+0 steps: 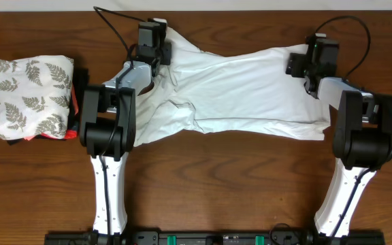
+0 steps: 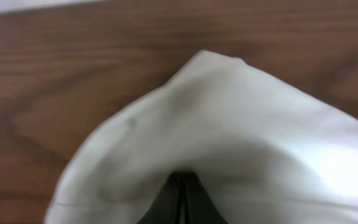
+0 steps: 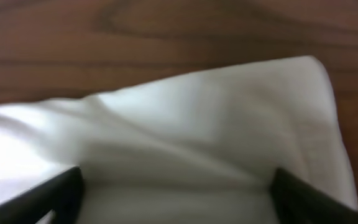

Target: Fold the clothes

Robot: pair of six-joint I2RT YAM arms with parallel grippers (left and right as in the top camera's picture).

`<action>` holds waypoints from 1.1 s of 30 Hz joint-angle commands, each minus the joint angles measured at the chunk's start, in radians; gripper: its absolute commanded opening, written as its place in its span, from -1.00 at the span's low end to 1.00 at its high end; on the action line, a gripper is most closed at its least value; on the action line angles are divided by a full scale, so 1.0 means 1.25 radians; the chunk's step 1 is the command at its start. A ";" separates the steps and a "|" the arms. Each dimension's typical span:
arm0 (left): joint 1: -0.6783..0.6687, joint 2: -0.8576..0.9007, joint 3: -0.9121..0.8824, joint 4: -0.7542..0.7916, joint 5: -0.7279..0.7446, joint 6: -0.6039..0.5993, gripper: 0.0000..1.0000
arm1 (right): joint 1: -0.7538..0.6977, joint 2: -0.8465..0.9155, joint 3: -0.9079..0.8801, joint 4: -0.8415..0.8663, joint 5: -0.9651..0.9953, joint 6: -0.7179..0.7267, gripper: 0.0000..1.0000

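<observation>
Overhead view, 12 o'clock taken as the far table edge. At centre, a white T-shirt (image 1: 237,88), lying crumpled and pulled out crosswise on the brown wooden table (image 1: 250,194), reaching from about 10 o'clock to about 3 o'clock. Most heavily creased near the middle, with folds fanning toward 8 o'clock and a lobe of cloth tucked under the left arm (image 1: 107,122). Near hem sagging unevenly toward 6 o'clock.

At the shirt's 11 o'clock corner, the left gripper (image 1: 156,49), set directly over the cloth. Left wrist view: black fingers (image 2: 182,196) pressed together at 6 o'clock of the frame, pinching the T-shirt, with the fabric rising from them in a rounded peak toward 12 o'clock and bare wood beyond.

At the shirt's 2 o'clock corner, the right gripper (image 1: 303,64), also over the cloth, with the right arm (image 1: 363,133) standing at 3 o'clock. Right wrist view: fingers (image 3: 48,198) spread wide, one at 8 o'clock and one at 4 o'clock of the frame, with smooth white fabric lying flat between them and nothing pinched. Cloth corner at 1 o'clock of that frame, against wood grain.

At 9 o'clock of the table, beyond the left arm and apart from the shirt, a folded fern-patterned cloth (image 1: 29,95), resting on red and black garments (image 1: 74,103) showing along its 3 to 6 o'clock edges.
</observation>
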 commanded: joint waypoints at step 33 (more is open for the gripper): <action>0.006 0.019 -0.004 -0.055 -0.037 -0.004 -0.88 | 0.476 -0.234 -0.003 -0.355 -0.300 -0.008 -0.93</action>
